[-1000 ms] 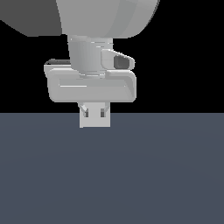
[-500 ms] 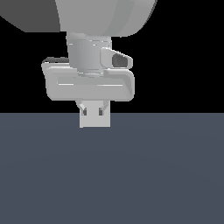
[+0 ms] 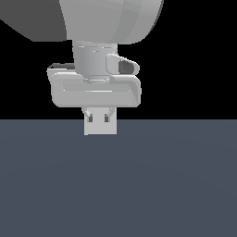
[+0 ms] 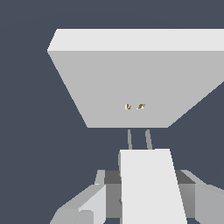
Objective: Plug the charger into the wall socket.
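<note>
In the wrist view the charger (image 4: pixel 151 183), a small off-white block, sits between my gripper's (image 4: pixel 148 194) fingers (image 4: pixel 94 203), which are shut on its sides. Its two thin prongs (image 4: pixel 139 139) point at the wall socket (image 4: pixel 131 74), an upright off-white plate with two tiny dark holes (image 4: pixel 134 106). The prong tips stand short of the holes, roughly in line with them. In the exterior view the gripper (image 3: pixel 98 118) hangs from the wide hand (image 3: pixel 95 90). An off-white square (image 3: pixel 100 127) shows right below it; I cannot tell whether that is the charger or the socket.
A dark blue-grey floor (image 3: pixel 120 185) fills the lower half of the exterior view, with black background above. The arm's large white link (image 3: pixel 111 18) fills the top of that view.
</note>
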You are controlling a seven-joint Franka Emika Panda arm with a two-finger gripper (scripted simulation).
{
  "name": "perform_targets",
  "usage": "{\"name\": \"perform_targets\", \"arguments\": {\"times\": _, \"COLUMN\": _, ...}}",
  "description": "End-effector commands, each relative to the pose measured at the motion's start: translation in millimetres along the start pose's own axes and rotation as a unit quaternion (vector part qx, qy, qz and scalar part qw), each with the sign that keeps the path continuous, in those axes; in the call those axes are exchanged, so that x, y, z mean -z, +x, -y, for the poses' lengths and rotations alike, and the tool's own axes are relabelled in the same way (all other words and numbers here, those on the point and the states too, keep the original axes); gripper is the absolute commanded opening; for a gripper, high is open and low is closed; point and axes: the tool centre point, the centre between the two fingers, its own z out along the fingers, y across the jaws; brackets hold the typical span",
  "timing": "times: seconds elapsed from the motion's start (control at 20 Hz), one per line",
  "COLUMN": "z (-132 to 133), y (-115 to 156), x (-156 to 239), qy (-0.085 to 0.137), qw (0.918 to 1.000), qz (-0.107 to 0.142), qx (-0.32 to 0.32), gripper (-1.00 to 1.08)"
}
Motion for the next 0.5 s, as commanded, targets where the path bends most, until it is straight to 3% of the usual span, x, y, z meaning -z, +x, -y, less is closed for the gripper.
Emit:
{"name": "perform_targets", "arguments": {"times": 0.0, "z": -0.1, "y": 7.2, "x": -3.6, "qy": 0.0, "qw": 1.0, "qz": 0.0, "qx": 0.0, "gripper": -1.0}}
{"name": "perform_targets", "arguments": {"times": 0.45, "z": 0.2, "y": 31.1, "x": -17.3, "qy": 0.001, "qw": 1.0, "qz": 0.0, "qx": 0.0, "gripper": -1.0}}
